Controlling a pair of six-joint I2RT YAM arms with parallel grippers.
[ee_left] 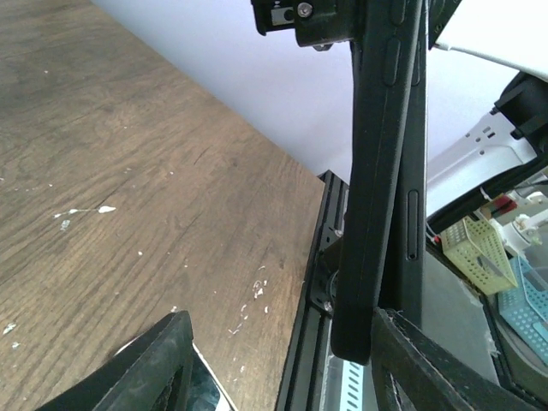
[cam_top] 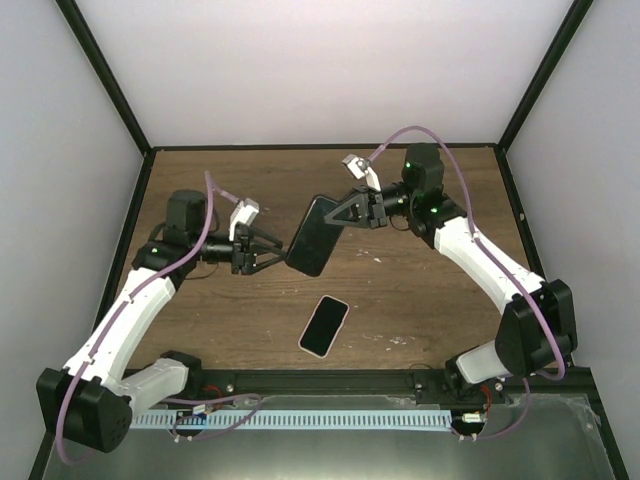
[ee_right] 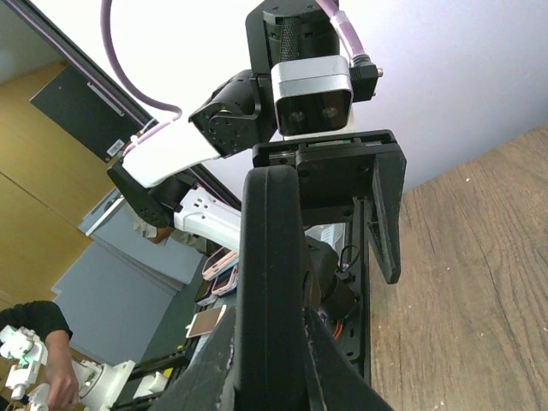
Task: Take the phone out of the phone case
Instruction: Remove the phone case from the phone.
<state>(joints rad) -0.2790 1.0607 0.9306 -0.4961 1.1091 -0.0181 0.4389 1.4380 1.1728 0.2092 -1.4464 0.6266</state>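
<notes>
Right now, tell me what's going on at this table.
The right gripper holds a black phone case up off the table, with its jaws shut on one end. The left gripper is at the case's other end. Its jaws are open on either side of the case, not clamped. A phone lies flat on the wooden table below, apart from the case, so it appears to be out already.

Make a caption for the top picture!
Right pincer holds the black phone case beside the open left pincer; the phone lies on the table.
</notes>
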